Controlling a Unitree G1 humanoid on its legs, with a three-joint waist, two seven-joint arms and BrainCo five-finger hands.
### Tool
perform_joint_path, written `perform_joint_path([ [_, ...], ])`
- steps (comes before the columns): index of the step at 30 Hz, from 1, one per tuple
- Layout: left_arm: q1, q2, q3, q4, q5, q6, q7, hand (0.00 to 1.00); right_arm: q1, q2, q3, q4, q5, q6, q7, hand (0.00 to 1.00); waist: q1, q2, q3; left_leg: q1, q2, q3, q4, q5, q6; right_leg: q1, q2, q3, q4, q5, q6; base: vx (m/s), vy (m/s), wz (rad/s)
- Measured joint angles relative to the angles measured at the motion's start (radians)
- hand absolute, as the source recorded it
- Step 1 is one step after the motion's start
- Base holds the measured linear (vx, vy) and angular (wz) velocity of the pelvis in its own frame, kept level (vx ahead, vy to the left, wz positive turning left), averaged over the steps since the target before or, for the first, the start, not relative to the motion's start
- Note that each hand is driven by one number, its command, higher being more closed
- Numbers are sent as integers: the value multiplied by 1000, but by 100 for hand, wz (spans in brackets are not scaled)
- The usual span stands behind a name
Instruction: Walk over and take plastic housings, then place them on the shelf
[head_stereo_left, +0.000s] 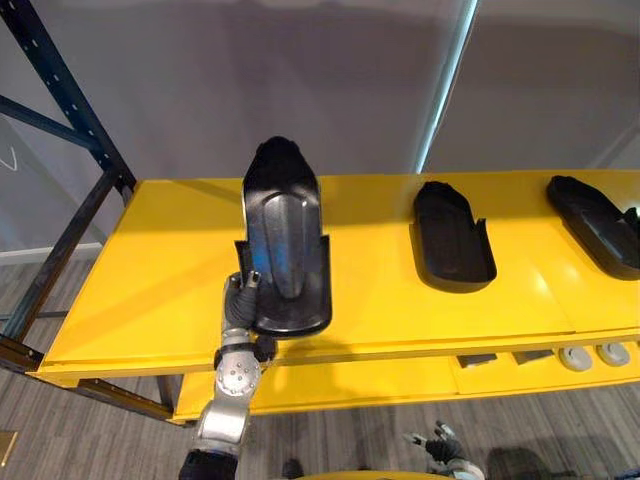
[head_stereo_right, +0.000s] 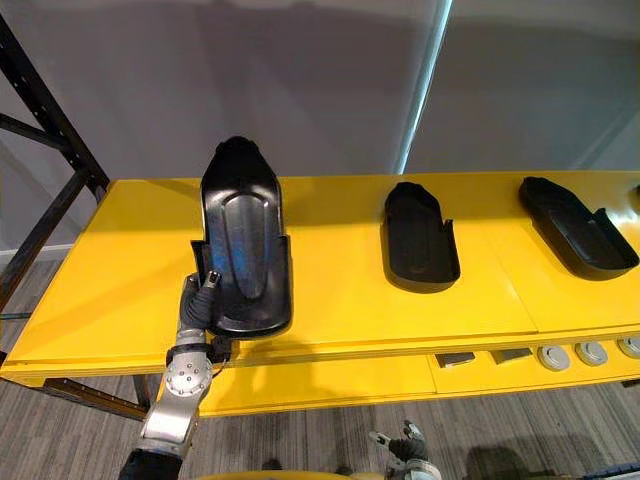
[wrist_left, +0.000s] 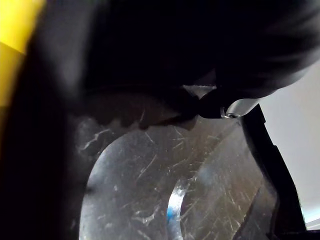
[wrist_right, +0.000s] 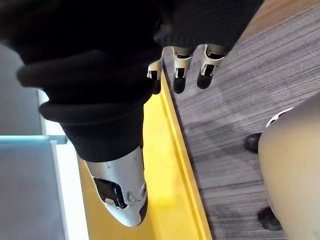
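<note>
Left hand (head_stereo_left: 240, 305) is clamped on the near end of a black housing (head_stereo_left: 283, 240), thumb on top. The piece is over the shelf's (head_stereo_left: 160, 280) front edge, toward its left end, far end looking raised. Best play: lower it flat, well apart from the neighbouring housing (head_stereo_left: 452, 238) mid-shelf, then let go. Right hand (head_stereo_left: 440, 447) hangs relaxed below the shelf.

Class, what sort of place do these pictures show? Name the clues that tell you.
Probably a factory or warehouse storage area: a yellow shelf on a dark steel rack frame, black plastic housings laid in a row, one in the left hand, and small parts on the lower level.
</note>
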Motion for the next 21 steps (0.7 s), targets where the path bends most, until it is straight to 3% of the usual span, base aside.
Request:
perform_joint_path([
  [8,-63,2,81,99,21,40,25,100,-23,-2,0,22,-34,10,17,0,-14,0,0,-14,-3,-2,0,1,-1,-5,2,-1,-30,13,-2,-8,-4,0],
  [9,-74,3,89,106,27,46,32,0,-30,-2,-1,30,-45,11,17,0,-17,0,0,-16,-3,-2,-1,1,-1,-5,3,0,-34,16,-2,0,0,0],
  [21,-129,3,128,159,35,63,66,0,-38,-2,-13,34,-57,16,17,0,-30,-3,2,-15,-9,9,-1,1,-1,1,5,12,-56,32,-4,-14,-3,-3],
])
